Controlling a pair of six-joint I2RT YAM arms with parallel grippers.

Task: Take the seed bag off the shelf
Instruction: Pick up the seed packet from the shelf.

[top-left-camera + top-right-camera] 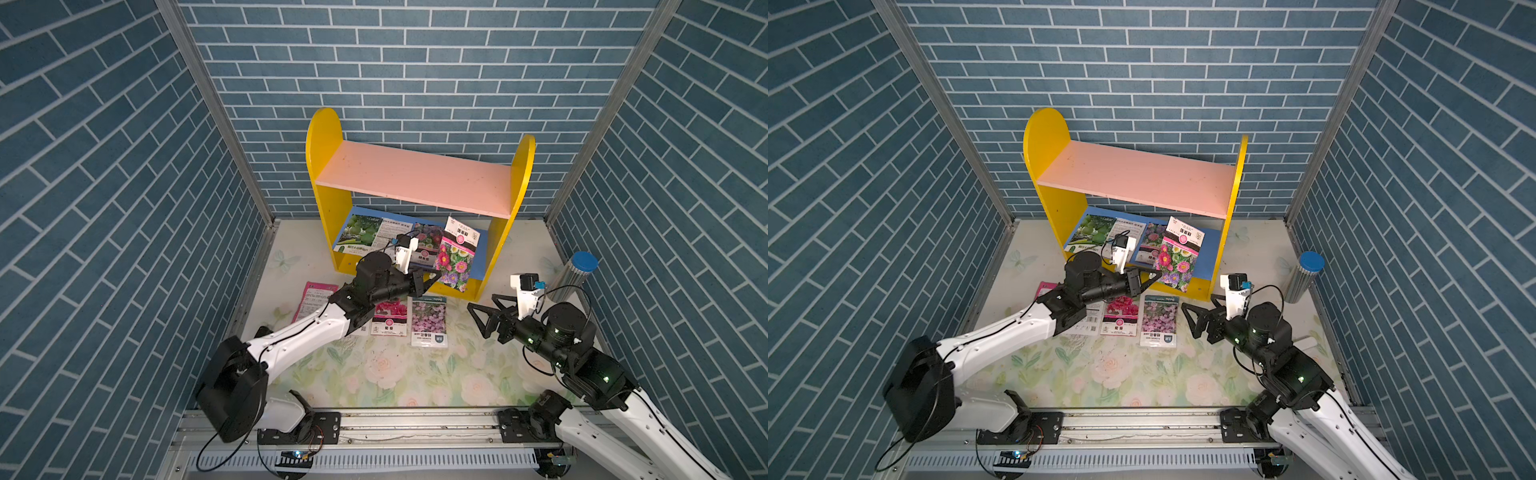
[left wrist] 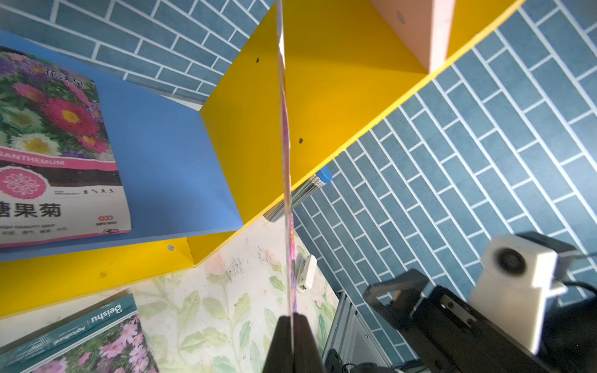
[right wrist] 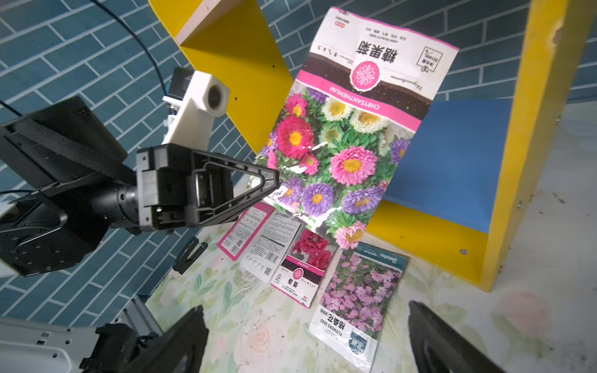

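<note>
My left arm (image 1: 299, 328) stretches high over the flowered bench (image 1: 415, 382). My left end effector (image 1: 430, 277) is pinched shut on the lower left edge of the glossy chrysanthemum seed bag with pink band (image 1: 456, 257). The bag leans tilted over the right part of the blue lower board (image 1: 480, 253) of the yellow-sided wooden shelf (image 1: 326, 141). Its long axis runs front to back, with the title end toward the blue brick back wall (image 1: 415, 83). My right end effector (image 1: 482, 313) hovers wide open and empty.

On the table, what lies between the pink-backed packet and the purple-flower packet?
Two things, clearest in the right wrist view: a white-backed packet and a red-flower packet, side by side.
</note>
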